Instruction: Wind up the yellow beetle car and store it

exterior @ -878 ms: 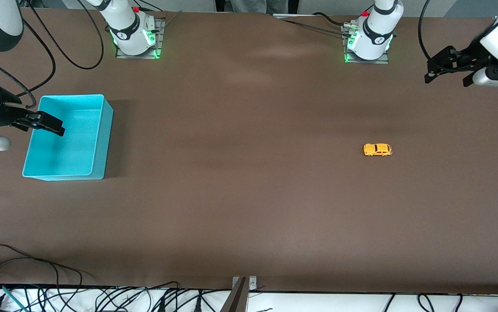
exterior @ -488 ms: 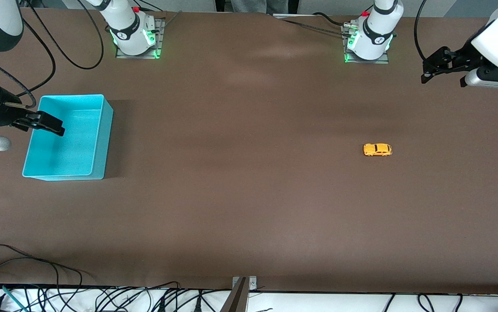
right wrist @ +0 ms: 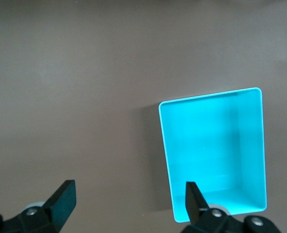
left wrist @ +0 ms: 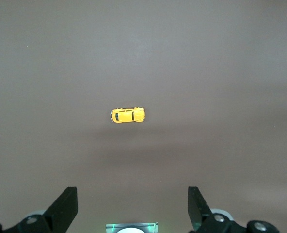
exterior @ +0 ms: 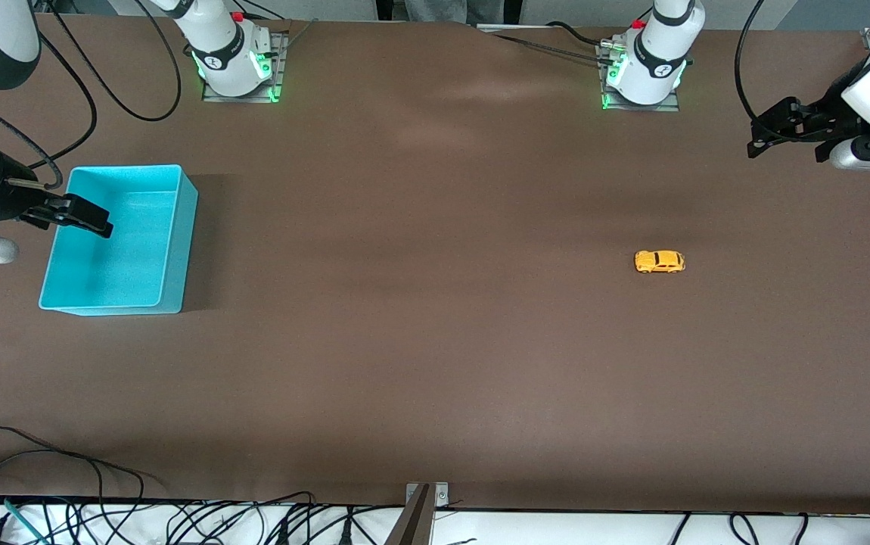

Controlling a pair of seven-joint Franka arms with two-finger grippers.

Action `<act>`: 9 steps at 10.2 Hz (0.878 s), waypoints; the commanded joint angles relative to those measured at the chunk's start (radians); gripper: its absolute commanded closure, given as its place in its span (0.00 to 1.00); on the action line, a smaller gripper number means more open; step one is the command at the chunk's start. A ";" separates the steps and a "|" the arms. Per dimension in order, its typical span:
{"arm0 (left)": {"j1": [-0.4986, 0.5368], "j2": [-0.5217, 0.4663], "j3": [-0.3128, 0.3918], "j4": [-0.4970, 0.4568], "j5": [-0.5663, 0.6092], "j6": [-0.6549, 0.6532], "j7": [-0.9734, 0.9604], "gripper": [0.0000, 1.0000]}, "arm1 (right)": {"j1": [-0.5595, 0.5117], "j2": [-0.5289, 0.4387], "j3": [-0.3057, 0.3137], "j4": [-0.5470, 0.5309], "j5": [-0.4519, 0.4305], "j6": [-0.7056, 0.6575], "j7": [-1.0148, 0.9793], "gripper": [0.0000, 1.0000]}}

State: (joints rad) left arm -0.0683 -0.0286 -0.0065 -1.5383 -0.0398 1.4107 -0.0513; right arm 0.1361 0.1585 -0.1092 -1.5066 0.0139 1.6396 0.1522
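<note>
The yellow beetle car stands alone on the brown table toward the left arm's end; the left wrist view shows its roof. My left gripper hangs open in the air at that end of the table, well apart from the car, with nothing between its fingers. The turquoise bin sits empty toward the right arm's end. My right gripper waits open above the bin's inner rim, one finger over the bin and the other over bare table.
Both arm bases are bolted along the table edge farthest from the front camera. Loose cables and a metal bracket line the nearest edge. Brown table surface lies between bin and car.
The left gripper shifted slightly away from the bases and a little toward the table's end. Car, bin and right arm have not moved.
</note>
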 commanded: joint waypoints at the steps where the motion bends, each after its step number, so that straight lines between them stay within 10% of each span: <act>1: 0.010 0.019 -0.009 0.040 0.020 -0.035 -0.004 0.00 | 0.005 -0.007 0.000 -0.003 -0.008 -0.003 0.010 0.00; 9: 0.019 0.021 0.000 0.034 0.024 -0.042 -0.004 0.00 | 0.004 -0.007 -0.001 -0.003 -0.009 -0.014 0.000 0.00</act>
State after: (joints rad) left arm -0.0539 -0.0243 -0.0013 -1.5379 -0.0390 1.3923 -0.0514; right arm 0.1361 0.1605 -0.1092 -1.5067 0.0139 1.6380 0.1517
